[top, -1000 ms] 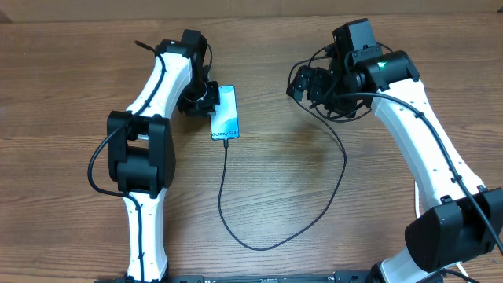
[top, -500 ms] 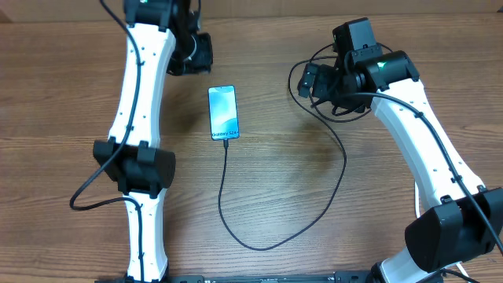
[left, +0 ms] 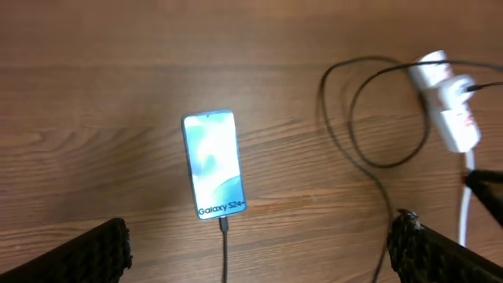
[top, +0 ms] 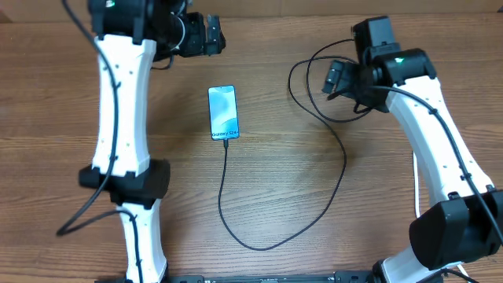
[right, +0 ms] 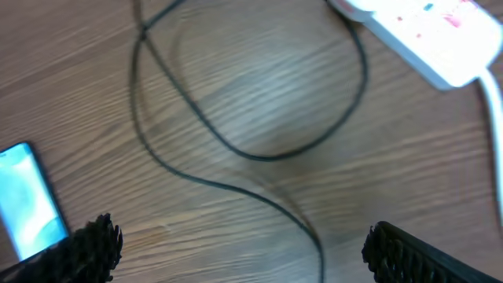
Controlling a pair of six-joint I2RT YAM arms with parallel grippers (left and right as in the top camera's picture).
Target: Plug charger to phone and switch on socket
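Observation:
The phone [top: 223,113] lies flat with its blue-teal screen lit, also in the left wrist view [left: 213,165] and at the left edge of the right wrist view [right: 27,200]. The black charger [top: 343,169] has its tip in the phone's bottom edge [left: 223,226], curves round the near table and coils by the right arm. The white socket [left: 448,98] with red switches lies beyond those coils [right: 424,31]; in the overhead view the right arm hides it. My left gripper [top: 213,35] hangs open, high above the table near the phone [left: 259,232]. My right gripper [top: 334,79] stands open over the coils [right: 242,232].
The socket's thick white cord [top: 415,182] runs toward the near edge under the right arm [left: 465,206]. Bare wooden table [top: 291,181] lies inside the cable's big loop. Both arm bases stand at the near edge.
My left gripper has let go beside the phone, opened wide and risen high above the table. The right gripper has shifted slightly right. The phone stays put.

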